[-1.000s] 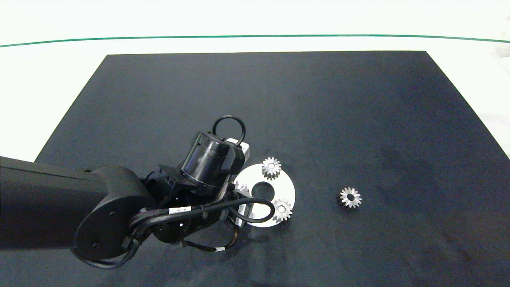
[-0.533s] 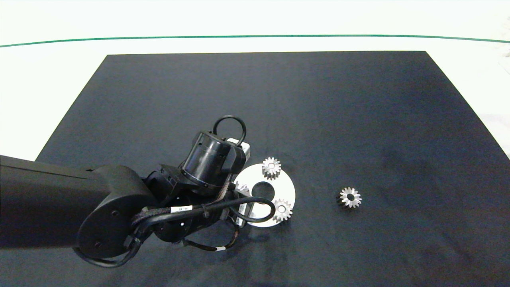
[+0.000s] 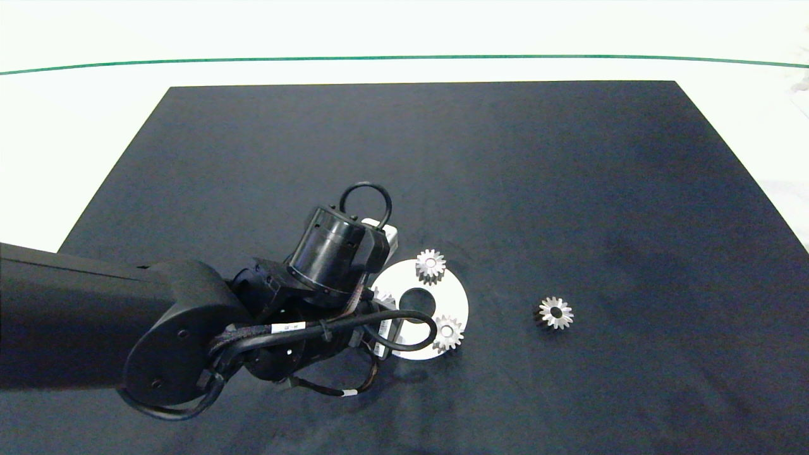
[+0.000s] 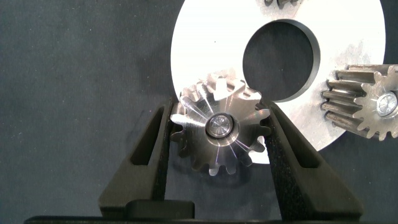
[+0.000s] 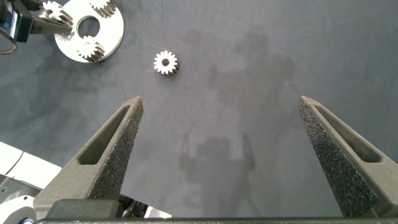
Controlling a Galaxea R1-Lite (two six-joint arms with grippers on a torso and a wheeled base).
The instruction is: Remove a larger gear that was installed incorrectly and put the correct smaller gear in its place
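Observation:
A white round plate (image 3: 456, 302) with a centre hole lies on the black mat and carries three silver gears. In the left wrist view the larger gear (image 4: 214, 127) sits on a pin at the plate's (image 4: 205, 50) rim, and my left gripper (image 4: 219, 111) is shut on it, one finger against the teeth on each side. From above, my left wrist hides most of that gear (image 3: 381, 295). The smaller gear (image 3: 556, 313) lies loose on the mat to the right of the plate, also seen from afar as the smaller gear (image 5: 165, 62). My right gripper (image 5: 221, 102) hangs open high above the mat.
Two other gears (image 3: 430, 265) (image 3: 447, 332) stand on the plate's far and near right rim. The black mat (image 3: 569, 189) lies on a white table whose far side bears a green line (image 3: 404, 57). My left arm covers the mat's near left part.
My left arm has shifted very slightly. The gears and the plate have not visibly moved.

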